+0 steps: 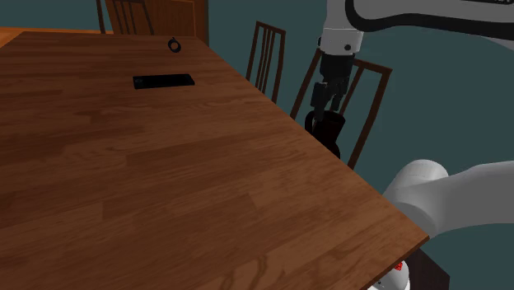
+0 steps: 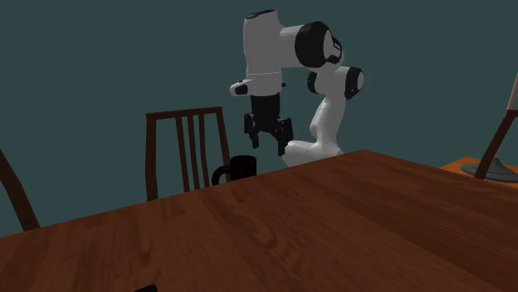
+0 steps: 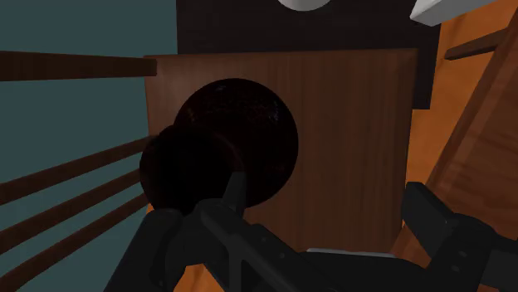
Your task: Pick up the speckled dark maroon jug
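Note:
The dark maroon jug (image 1: 327,132) stands on a wooden chair seat (image 3: 357,124) just past the table's edge, at the shoulder view's right. From the second exterior view the jug (image 2: 238,169) peeks over the far table edge, its handle toward that view's left. My black gripper (image 1: 324,105) hangs open a little above it, not touching. Seen from across the table, the gripper (image 2: 271,141) is above and slightly right of the jug. In the wrist view the jug (image 3: 241,137) lies under one finger (image 3: 233,196), mostly outside the gap of the gripper (image 3: 332,211).
The big wooden table (image 1: 165,181) carries a flat black slab (image 1: 163,81) and a small dark ring (image 1: 175,45) far from me. Slatted chair backs (image 1: 362,91) (image 1: 268,53) stand along the table's edge. A lamp base (image 2: 496,170) sits at the second exterior view's right.

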{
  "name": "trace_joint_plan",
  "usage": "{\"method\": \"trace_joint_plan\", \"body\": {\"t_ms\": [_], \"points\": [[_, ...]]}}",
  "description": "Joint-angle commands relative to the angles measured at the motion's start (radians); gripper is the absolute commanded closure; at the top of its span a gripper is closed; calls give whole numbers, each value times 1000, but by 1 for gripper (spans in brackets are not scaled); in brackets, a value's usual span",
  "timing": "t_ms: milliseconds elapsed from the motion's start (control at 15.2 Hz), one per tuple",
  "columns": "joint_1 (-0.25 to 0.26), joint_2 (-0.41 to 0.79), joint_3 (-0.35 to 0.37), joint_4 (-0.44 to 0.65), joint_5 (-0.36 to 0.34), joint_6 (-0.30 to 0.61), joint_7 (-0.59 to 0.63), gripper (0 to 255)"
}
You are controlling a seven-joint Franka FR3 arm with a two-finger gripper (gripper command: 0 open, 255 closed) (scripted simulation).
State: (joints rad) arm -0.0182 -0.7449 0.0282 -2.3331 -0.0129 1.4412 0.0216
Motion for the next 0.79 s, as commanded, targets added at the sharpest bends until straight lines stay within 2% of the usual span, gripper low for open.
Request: {"method": "trace_joint_plan", "body": {"t_ms": [0,726], "points": [[0,0,0,0,0,0,0,0],[-119,101,-195,-76,-44,348,-49,0]]}}
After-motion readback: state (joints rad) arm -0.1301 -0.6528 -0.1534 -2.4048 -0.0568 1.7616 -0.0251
